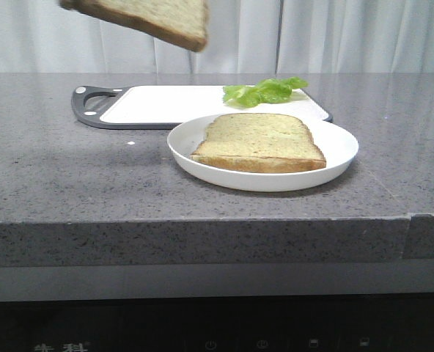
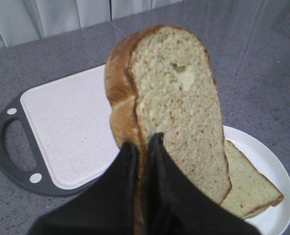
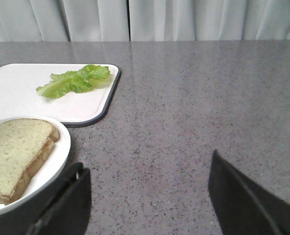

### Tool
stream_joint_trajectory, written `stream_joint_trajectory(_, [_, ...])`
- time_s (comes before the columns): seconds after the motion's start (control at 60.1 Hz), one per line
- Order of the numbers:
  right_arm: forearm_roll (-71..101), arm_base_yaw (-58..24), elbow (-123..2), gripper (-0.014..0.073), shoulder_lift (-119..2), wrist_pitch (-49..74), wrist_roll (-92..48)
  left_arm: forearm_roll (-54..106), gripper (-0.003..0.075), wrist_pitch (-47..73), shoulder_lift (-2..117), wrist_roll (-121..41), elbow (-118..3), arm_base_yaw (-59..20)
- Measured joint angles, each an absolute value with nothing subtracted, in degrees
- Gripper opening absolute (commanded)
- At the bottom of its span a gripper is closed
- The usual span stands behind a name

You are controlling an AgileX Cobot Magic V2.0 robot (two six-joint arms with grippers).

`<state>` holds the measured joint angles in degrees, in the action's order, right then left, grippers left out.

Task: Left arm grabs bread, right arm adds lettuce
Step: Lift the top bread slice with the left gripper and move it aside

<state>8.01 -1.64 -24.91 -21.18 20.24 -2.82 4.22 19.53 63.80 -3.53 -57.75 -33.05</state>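
Note:
My left gripper (image 2: 142, 142) is shut on the crust edge of the bread (image 2: 172, 107), a thick tan slice held high in the air. In the front view only the bread (image 1: 151, 18) shows, at the top left; neither arm is in that view. The lettuce (image 1: 265, 91) lies on the far right corner of the white cutting board (image 1: 166, 106); it also shows in the right wrist view (image 3: 74, 81). My right gripper (image 3: 147, 161) is open and empty, held up and back, out of the front view.
A white plate (image 1: 341, 150) in front of the board holds a second, thinner slice (image 1: 261, 141); both show in the left wrist view, plate (image 2: 277, 181) and slice (image 2: 248, 186). The board has a dark grey handle (image 1: 89, 103) at the left. Grey curtain behind.

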Motion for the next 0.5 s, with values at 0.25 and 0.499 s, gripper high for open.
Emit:
stream_joint_trajectory(0.25, [8.0, -1.6, -33.2, 0.0525, -38.5, 21.6, -3.9, 3.4, -0.0021, 11.9, 43.8, -1.3, -40.5, -29.3])
stream_joint_trajectory(0.499, [8.0, -3.6, -47.8, 0.0525, -61.9, 21.7, -9.2, 3.3, -0.0021, 13.0, 32.5, 0.0, -32.2, -20.0])
